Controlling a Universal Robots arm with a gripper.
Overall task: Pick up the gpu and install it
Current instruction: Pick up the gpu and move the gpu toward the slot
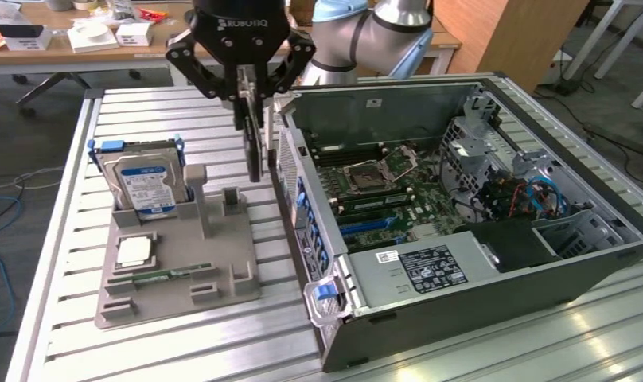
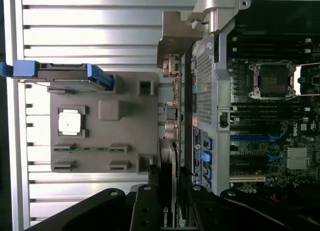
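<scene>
gripper (image 1: 251,99) jaws are clamping the gpu (image 1: 255,151); the card is hanging upright over the table (image 1: 173,350), between the gray tray (image 1: 242,239) and the open computer case (image 1: 460,310).

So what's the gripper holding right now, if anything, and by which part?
The gripper is shut on the gpu, pinching its upper edge. The card hangs upright, clear of the table, beside the computer case.
</scene>
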